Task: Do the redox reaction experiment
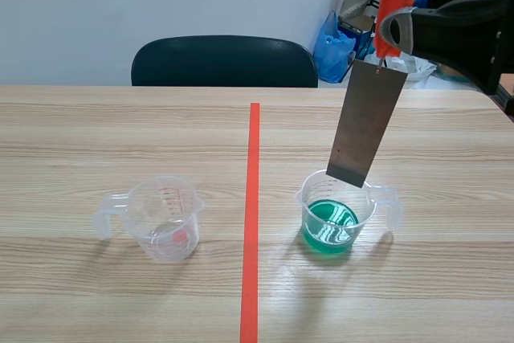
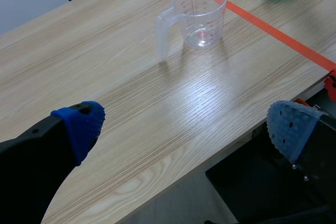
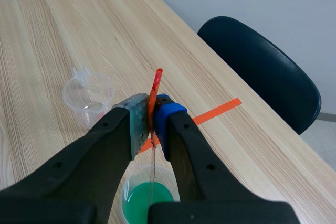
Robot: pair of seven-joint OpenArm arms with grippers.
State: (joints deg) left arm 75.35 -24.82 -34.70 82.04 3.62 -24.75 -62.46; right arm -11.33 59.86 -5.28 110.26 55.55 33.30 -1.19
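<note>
The scene view gives the flat face of the grey rectangular metal strip [image 1: 368, 122]. It hangs tilted from an orange-red clip [image 1: 393, 7] in the right gripper [image 1: 391, 28], which enters from 2 o'clock. The right wrist view shows the same strip only edge-on, as a thin line below the right gripper [image 3: 152, 116]. There the fingers are closed hard on the clip [image 3: 156, 83], with one grey pad and one blue pad either side of it.

The left gripper [image 2: 186, 124] appears only in its own view. It is spread wide, blue pads [image 2: 84, 124] well apart, holding nothing, over the near edge of the light wooden table [image 1: 80, 134].

The clear plastic measuring cup of green liquid [image 1: 337, 216] stands just past the tape line. The strip's lower edge sits at its mouth, at 12 o'clock, seemingly above the liquid. A second clear measuring cup with red graduations [image 1: 163, 218] stands at 9 o'clock of it, across the line, with no liquid visible in it.

A dark chair [image 1: 225, 60] stands behind the table at 12 o'clock, and a blue bag [image 1: 333, 46] at 1 o'clock
</note>
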